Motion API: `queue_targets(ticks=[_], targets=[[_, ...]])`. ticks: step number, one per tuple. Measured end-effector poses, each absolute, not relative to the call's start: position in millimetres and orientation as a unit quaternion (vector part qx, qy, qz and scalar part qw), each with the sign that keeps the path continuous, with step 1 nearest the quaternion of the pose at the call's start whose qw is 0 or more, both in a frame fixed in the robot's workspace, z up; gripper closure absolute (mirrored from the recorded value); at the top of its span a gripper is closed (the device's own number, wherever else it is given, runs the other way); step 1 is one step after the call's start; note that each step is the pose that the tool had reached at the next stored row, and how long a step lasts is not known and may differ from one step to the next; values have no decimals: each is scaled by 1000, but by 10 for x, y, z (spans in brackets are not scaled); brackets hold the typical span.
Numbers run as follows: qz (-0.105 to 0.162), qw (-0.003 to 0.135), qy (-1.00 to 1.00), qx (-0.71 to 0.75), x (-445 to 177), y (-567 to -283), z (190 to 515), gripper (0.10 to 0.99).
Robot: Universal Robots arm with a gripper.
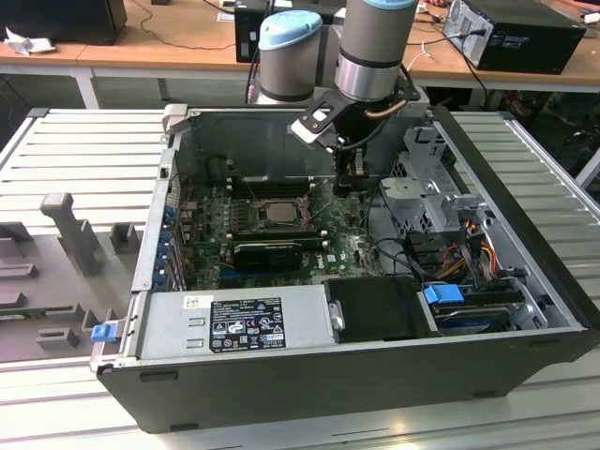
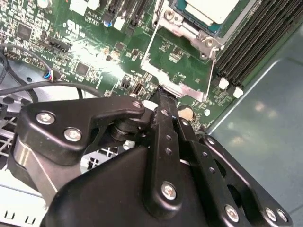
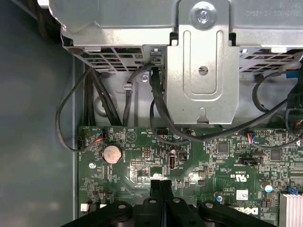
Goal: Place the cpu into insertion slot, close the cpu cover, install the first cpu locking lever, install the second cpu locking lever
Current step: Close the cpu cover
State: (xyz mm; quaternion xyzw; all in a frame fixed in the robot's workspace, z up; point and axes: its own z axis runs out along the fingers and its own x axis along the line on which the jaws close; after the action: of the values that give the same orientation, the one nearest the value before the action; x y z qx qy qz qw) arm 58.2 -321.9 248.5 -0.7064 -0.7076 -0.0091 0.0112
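The cpu (image 2: 208, 10) lies flat in the insertion slot (image 2: 182, 27), pale and square; in the exterior view the cpu (image 1: 278, 212) sits mid-motherboard. The cpu cover (image 2: 182, 87), a silver frame with green board showing through its window, stands swung open away from the slot. Thin wire locking levers (image 2: 150, 45) run along its sides, unlatched. My gripper (image 2: 162, 91) is shut with nothing between its fingers, its tips at the cover's free edge. In the exterior view the gripper (image 1: 348, 190) hangs to the right of the slot. The black fingers (image 3: 161, 189) press together over the board.
The open computer case (image 1: 525, 187) walls in the motherboard. Black memory slots (image 2: 251, 42) lie beside the slot. A silver drive cage (image 3: 203, 61) with black cables (image 3: 156, 109) stands close by, and a coin battery (image 3: 112, 152) sits on the board. The power supply (image 1: 244, 323) is at the front.
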Motion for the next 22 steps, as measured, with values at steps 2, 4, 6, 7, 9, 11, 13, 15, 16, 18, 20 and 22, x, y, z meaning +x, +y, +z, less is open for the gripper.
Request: queue_targets(ticks=[2, 4, 6, 7, 9, 11, 13, 15, 16, 18, 20, 22], targets=[[-9, 11, -708, -706, 558, -3218, 2485, 980], [-9, 11, -708, -706, 529, -3219, 2485, 980], [-9, 11, -708, -706, 515, -3219, 2485, 980], [-9, 11, -708, -706, 506, -3219, 2485, 980], [-9, 11, -708, -706, 485, -3219, 2485, 980], [-9, 11, -708, -706, 464, -3219, 2485, 980], [-9, 11, -708, -706, 447, -3219, 2485, 980], [-9, 11, -708, -706, 437, -3219, 2485, 980], [-9, 11, -708, -706, 430, -3219, 2485, 980], [-9, 11, -708, -706, 422, -3219, 2485, 980], [-9, 11, -708, -706, 416, -3219, 2485, 980], [-9, 11, -708, -706, 409, -3219, 2485, 980]])
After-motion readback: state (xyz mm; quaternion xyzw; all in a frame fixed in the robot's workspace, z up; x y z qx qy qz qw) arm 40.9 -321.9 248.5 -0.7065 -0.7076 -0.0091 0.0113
